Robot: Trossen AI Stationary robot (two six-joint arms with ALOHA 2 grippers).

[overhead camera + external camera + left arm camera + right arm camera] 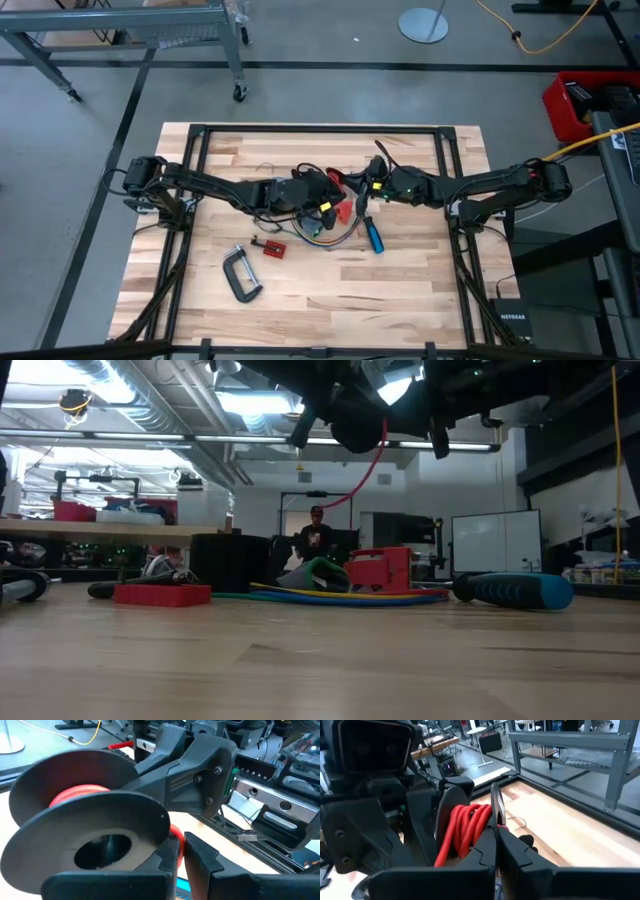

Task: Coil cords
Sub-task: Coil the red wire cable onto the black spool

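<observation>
I am holding a black spool (95,825) in my right claw (181,851), fingers pinched on its flange, above the table (330,300). The red cord (465,830) is lying wound around the spool's core. My left claw (496,851), fingers together, is pinching the red cord at the spool's rim.

One black spool (90,830) wound with one red cord (465,832), one C-clamp (240,275), one blue-handled screwdriver (372,236), two grippers.
</observation>
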